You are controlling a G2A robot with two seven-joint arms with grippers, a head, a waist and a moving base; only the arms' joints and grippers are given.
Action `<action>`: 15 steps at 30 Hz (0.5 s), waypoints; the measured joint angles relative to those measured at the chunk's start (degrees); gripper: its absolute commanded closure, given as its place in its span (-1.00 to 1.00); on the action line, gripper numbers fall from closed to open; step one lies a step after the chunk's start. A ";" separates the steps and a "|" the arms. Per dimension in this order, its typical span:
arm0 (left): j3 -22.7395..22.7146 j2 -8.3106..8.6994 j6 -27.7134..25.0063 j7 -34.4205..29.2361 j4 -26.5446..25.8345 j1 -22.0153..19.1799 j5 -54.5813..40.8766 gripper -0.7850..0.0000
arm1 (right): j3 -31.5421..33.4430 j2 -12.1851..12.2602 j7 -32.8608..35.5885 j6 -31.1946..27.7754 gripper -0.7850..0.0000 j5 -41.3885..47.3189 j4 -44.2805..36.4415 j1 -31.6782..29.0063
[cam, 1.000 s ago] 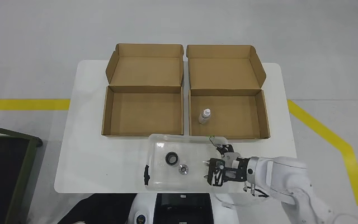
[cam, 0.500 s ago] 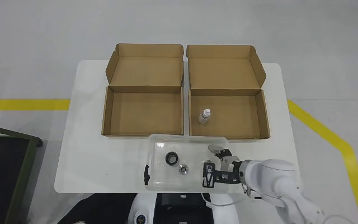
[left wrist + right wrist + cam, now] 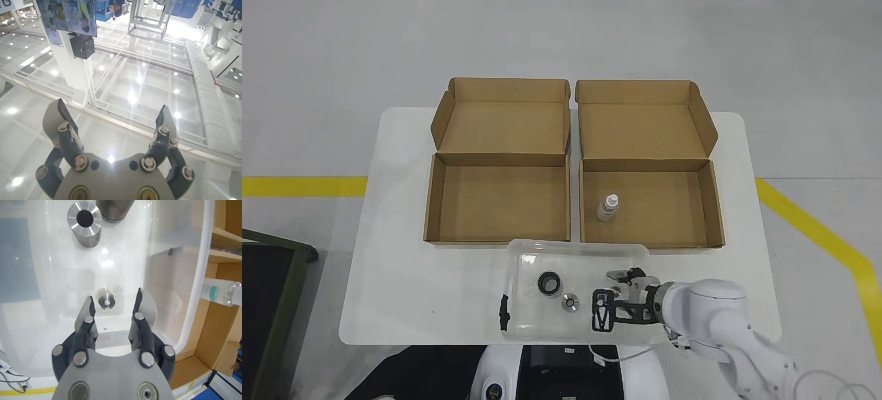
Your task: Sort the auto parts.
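Note:
A clear plastic bin [image 3: 524, 250] stands at the table's near edge and holds the metal parts. My right gripper [image 3: 115, 303] is half open inside it, and a small silver stud [image 3: 106, 301] lies on the bin floor between its fingertips, untouched. Farther along the floor stand a silver bushing with a dark bore [image 3: 85, 222] and a darker cylinder [image 3: 113, 207]. From above, the right gripper [image 3: 599, 308] sits just right of the silver bushing [image 3: 570, 301] and a dark ring [image 3: 549, 285]. My left gripper [image 3: 113, 113] is open, holds nothing and points at the ceiling.
Two open cardboard boxes lie behind the bin, the left box [image 3: 497, 203] bare and the right box [image 3: 662, 210] holding a small white bottle [image 3: 608, 207]. That bottle [image 3: 217, 291] shows past the bin's rim [image 3: 200, 275]. Bare white table [image 3: 412, 280] flanks the bin.
The right arm has lowered its gripper at the bin's right end and half closed it. The parts and boxes have not moved.

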 measured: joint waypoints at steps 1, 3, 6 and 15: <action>0.00 0.00 0.00 0.00 0.00 0.00 0.00 -1.00 | -0.35 0.03 0.16 0.17 0.04 -0.02 0.24 0.22; 0.00 0.00 0.00 0.00 0.00 0.00 0.00 -1.00 | -1.11 0.12 0.48 0.50 0.06 0.01 0.73 0.67; 0.00 0.00 0.00 0.00 0.00 0.00 0.00 -1.00 | -2.02 0.31 0.99 1.00 0.11 0.22 1.41 1.23; 0.00 0.00 0.00 0.00 0.00 0.00 0.00 -1.00 | -4.24 1.29 2.09 2.10 0.51 2.25 2.57 2.79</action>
